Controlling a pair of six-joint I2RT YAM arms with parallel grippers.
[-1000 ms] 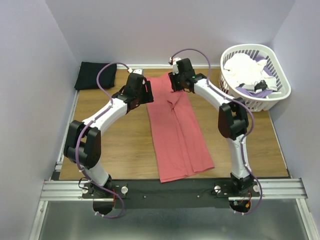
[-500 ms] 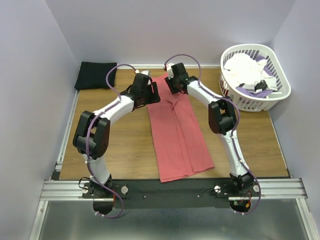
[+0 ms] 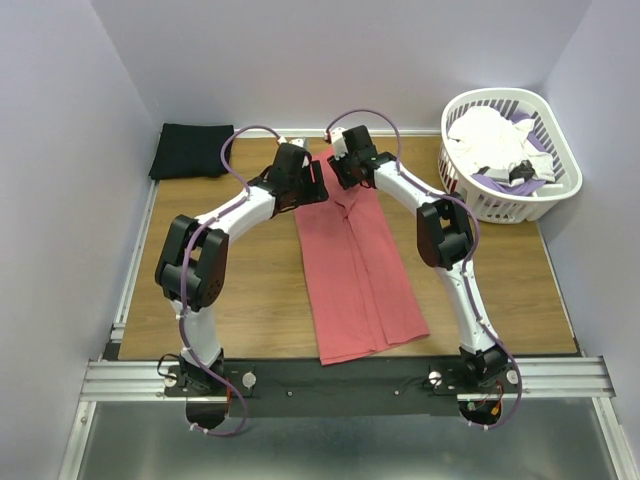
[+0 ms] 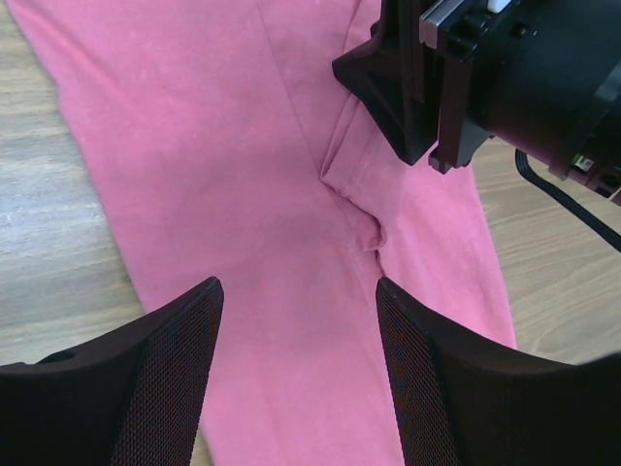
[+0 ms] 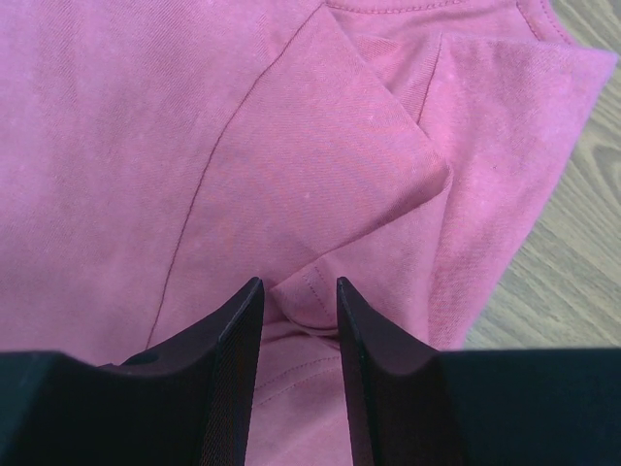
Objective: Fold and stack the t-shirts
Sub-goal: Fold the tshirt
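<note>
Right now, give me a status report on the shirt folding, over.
Left gripper open above coral-red shirt. Right gripper half-closed over a fold, grip unclear. Black shirt folded, far left corner. Nothing in the way.

The red shirt [image 5: 194,126] fills nearly the whole view, with one flap folded over. The right gripper [image 5: 298,287] has its black fingers [image 5: 228,369] a little apart, and a stitched fold of cloth lies between them; whether they pinch it, I cannot tell. Wooden table [image 5: 572,262] shows on the right.

White slatted basket [image 3: 515,207], heaped with white and perhaps lilac cloth [image 3: 490,135], sits at the far-right corner of the table [image 3: 250,290].
</note>
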